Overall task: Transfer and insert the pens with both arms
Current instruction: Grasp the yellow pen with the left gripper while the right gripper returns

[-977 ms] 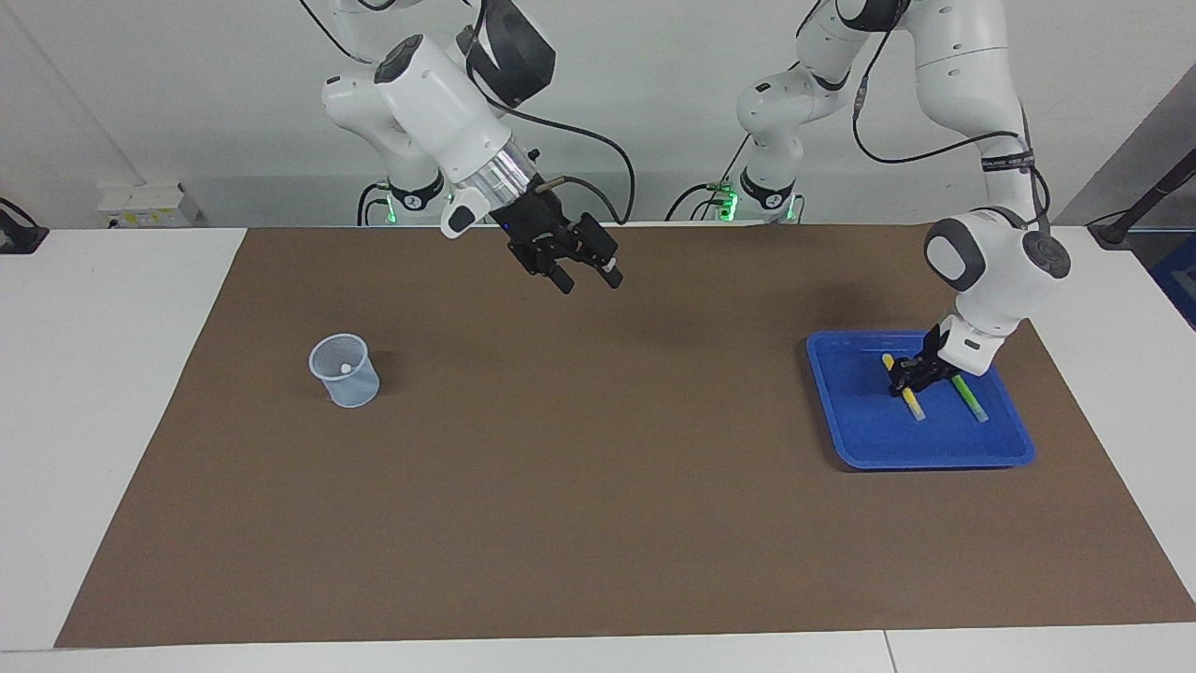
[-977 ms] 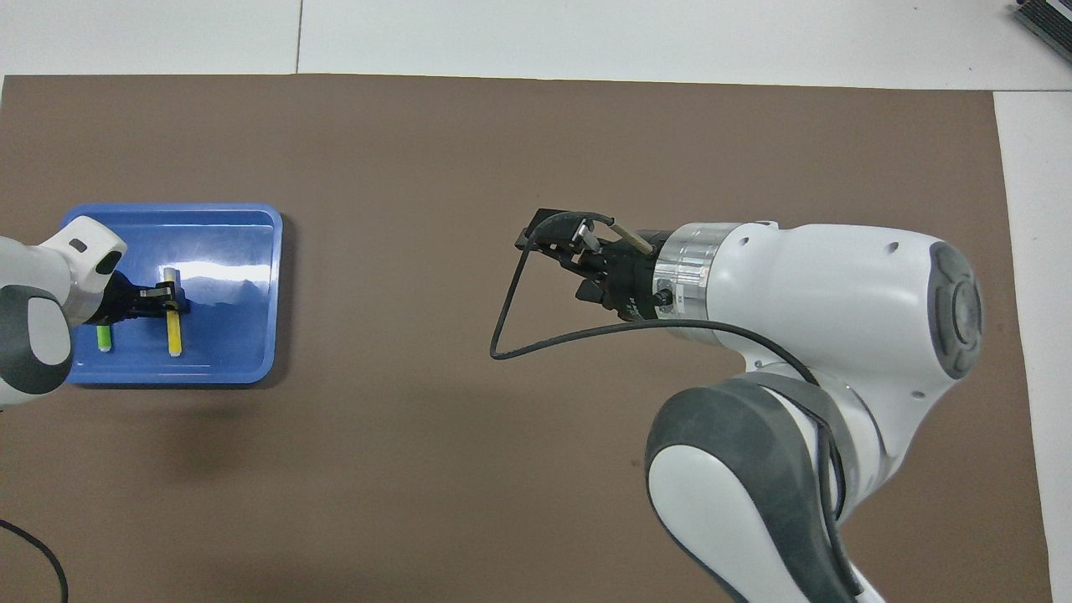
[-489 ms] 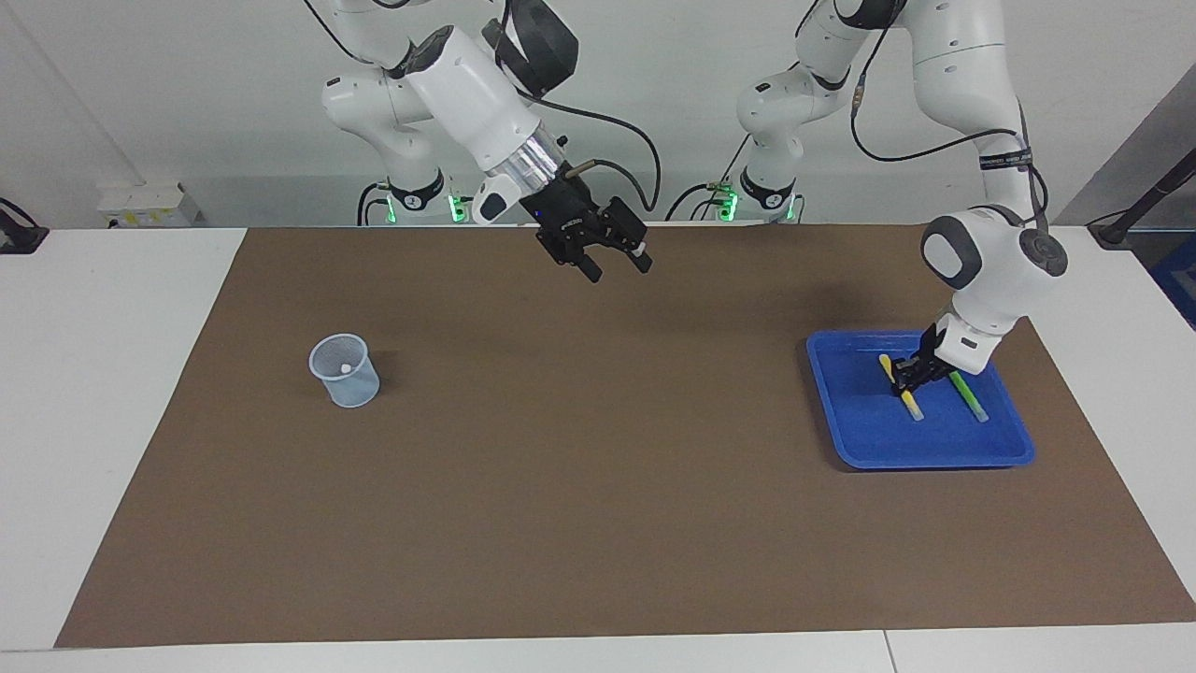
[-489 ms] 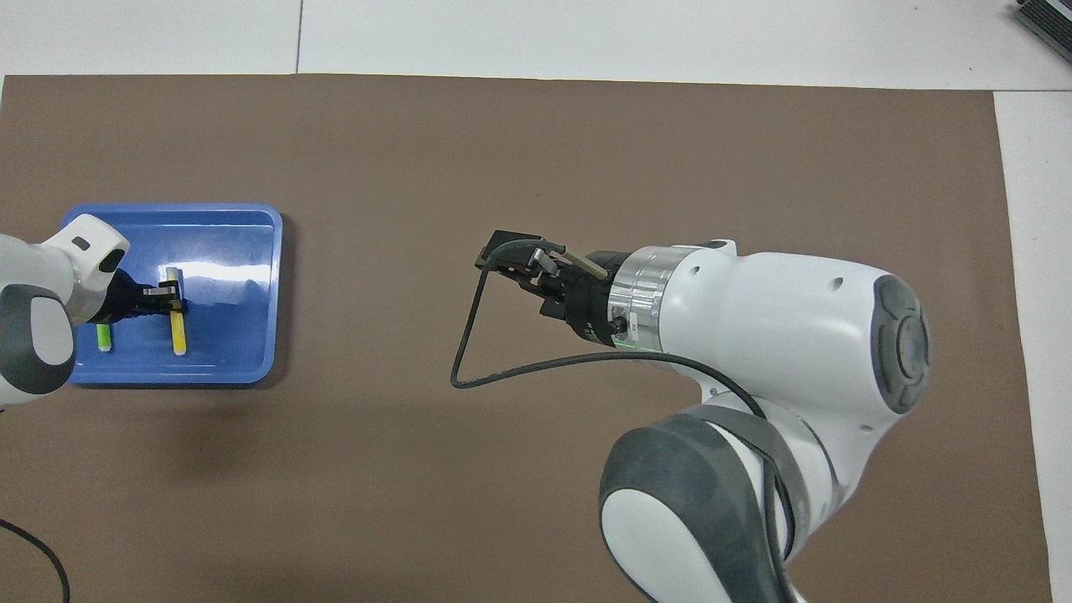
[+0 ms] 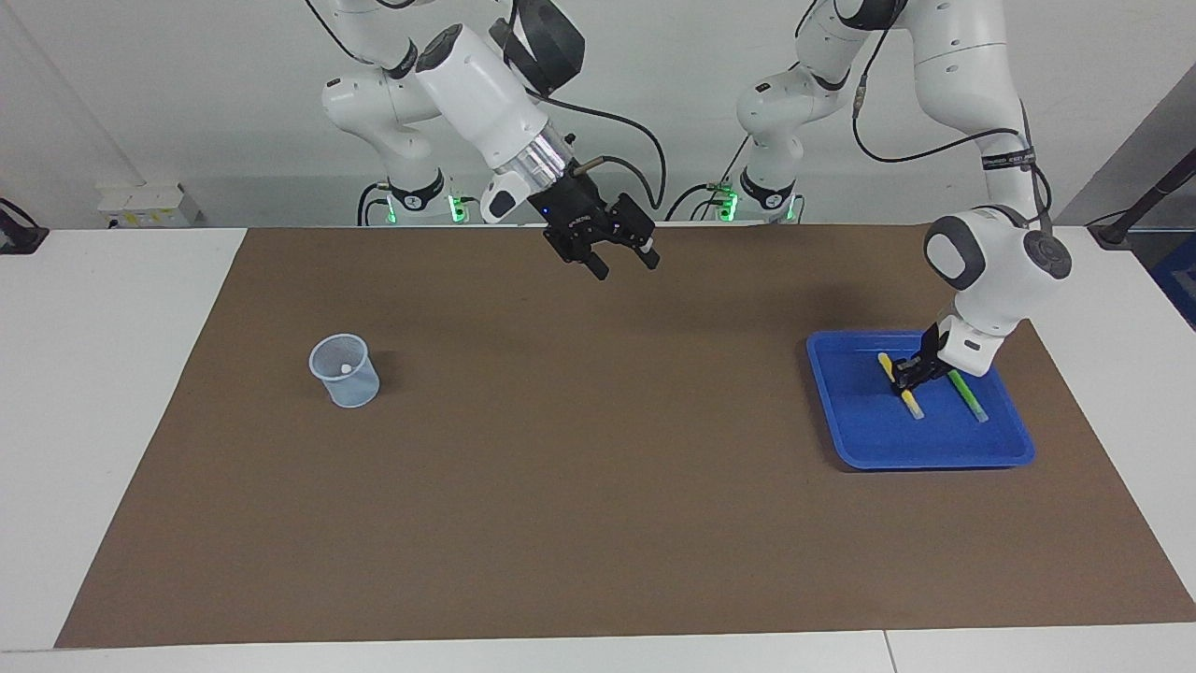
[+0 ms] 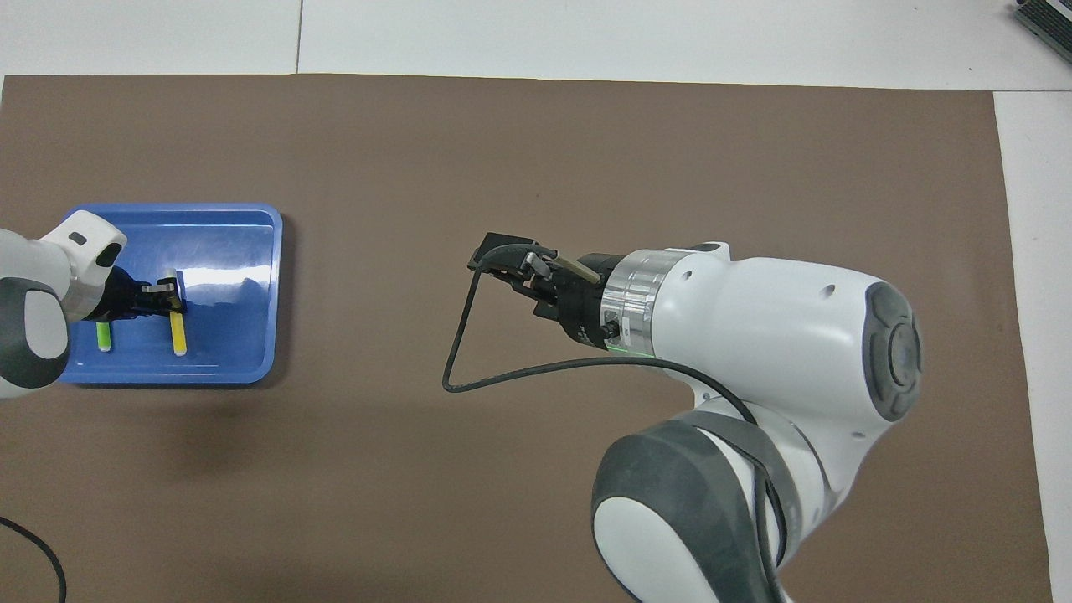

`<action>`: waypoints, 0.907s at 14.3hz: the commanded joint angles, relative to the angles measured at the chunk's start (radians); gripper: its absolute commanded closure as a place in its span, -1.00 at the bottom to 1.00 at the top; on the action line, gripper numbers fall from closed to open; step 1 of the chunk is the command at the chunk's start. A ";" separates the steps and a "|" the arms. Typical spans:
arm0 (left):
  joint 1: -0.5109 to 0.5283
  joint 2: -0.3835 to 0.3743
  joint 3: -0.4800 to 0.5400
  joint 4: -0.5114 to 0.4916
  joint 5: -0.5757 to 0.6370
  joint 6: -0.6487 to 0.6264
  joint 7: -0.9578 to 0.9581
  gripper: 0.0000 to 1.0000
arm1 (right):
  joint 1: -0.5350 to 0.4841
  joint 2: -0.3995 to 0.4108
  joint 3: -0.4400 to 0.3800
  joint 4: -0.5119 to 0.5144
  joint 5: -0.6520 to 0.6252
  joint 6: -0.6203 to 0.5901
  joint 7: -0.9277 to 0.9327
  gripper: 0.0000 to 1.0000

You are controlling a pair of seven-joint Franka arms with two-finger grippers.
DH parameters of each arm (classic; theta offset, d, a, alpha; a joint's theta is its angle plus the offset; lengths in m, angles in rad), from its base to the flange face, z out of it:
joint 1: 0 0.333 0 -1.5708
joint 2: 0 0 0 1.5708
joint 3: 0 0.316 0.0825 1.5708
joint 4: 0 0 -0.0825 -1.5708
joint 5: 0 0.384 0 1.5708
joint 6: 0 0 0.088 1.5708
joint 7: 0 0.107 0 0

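A yellow pen (image 5: 913,406) (image 6: 177,337) and a green pen (image 5: 970,402) (image 6: 104,336) lie side by side in a blue tray (image 5: 934,460) (image 6: 251,251) at the left arm's end of the table. My left gripper (image 5: 908,374) (image 6: 167,297) is down in the tray, shut on the yellow pen's middle. The pen still lies flat. My right gripper (image 5: 624,266) (image 6: 507,264) hangs open and empty in the air over the middle of the brown mat (image 5: 598,523).
A translucent cup (image 5: 345,371) stands on the mat toward the right arm's end, with a small pale spot showing inside it. The right arm hides the cup in the overhead view. White table borders the mat on three sides.
My left gripper has closed on the yellow pen in the tray. The right gripper has swung toward the left arm's end of the table, still open.
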 commanded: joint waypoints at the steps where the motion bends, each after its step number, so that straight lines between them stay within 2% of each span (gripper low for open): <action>1: -0.028 0.002 0.005 0.101 0.015 -0.129 -0.088 1.00 | 0.004 0.008 0.000 -0.003 0.021 0.026 0.005 -1.00; 3: -0.046 -0.005 0.003 0.135 0.015 -0.177 -0.168 1.00 | 0.004 0.009 0.000 -0.004 0.021 0.029 0.005 -1.00; 8: -0.089 -0.073 -0.006 0.146 -0.005 -0.223 -0.364 1.00 | 0.006 0.008 0.000 -0.004 0.027 0.031 0.011 -1.00; 13: -0.099 -0.149 -0.006 0.152 -0.175 -0.243 -0.551 1.00 | 0.009 0.008 0.000 -0.004 0.053 0.031 0.049 -1.00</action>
